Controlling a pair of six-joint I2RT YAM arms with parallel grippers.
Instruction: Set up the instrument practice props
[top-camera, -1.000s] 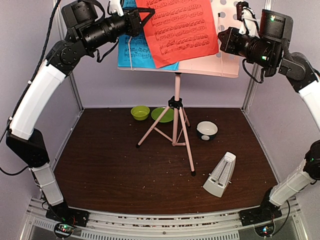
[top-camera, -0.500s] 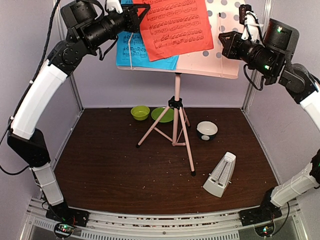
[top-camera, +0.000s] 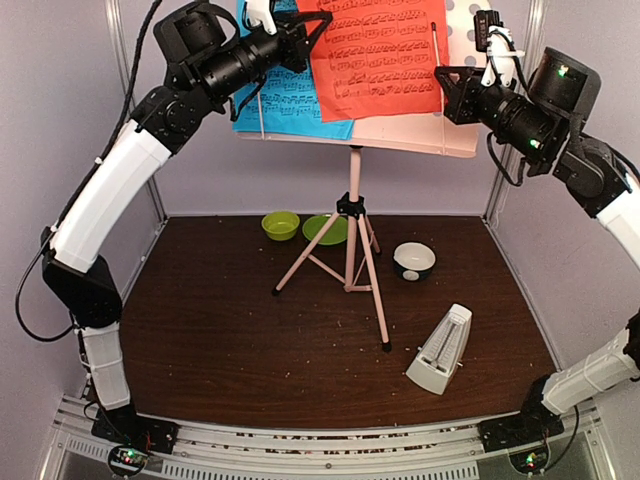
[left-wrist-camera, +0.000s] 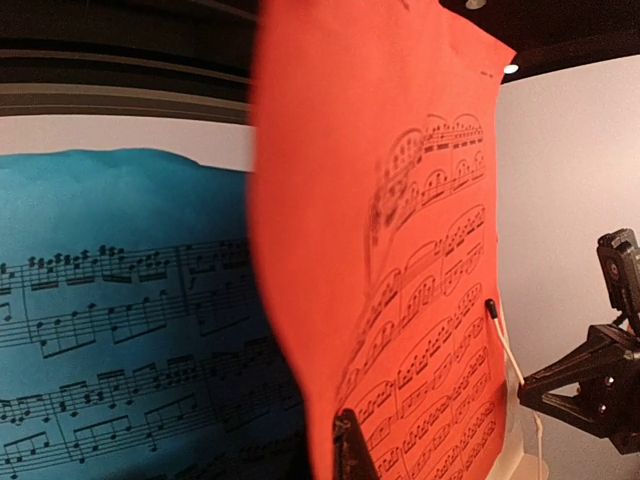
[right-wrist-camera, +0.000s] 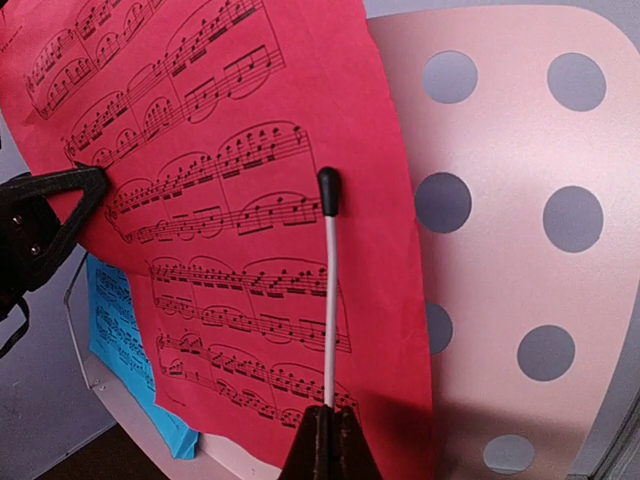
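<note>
The pale pink music stand (top-camera: 400, 132) stands at the table's back, its perforated desk also in the right wrist view (right-wrist-camera: 500, 250). The blue sheet (top-camera: 290, 95) rests on the desk's left half. My left gripper (top-camera: 308, 25) is shut on the left edge of the red sheet (top-camera: 385, 55) and holds it lifted off the desk; one fingertip (left-wrist-camera: 350, 445) shows. My right gripper (top-camera: 447, 85) is shut on the stand's white page-holder wire (right-wrist-camera: 328, 300), which lies over the red sheet (right-wrist-camera: 230, 200) near its right edge. The cream metronome (top-camera: 440, 350) stands at the front right.
A green bowl (top-camera: 280, 225) and green plate (top-camera: 325, 229) sit behind the stand's tripod legs (top-camera: 350, 255). A white-and-dark bowl (top-camera: 414, 260) is to the tripod's right. Enclosure posts and walls stand close on both sides.
My left gripper has moved right with the red sheet, which has turned from tilted to nearly upright on the desk. My right gripper now holds the wire over the sheet's right edge.
</note>
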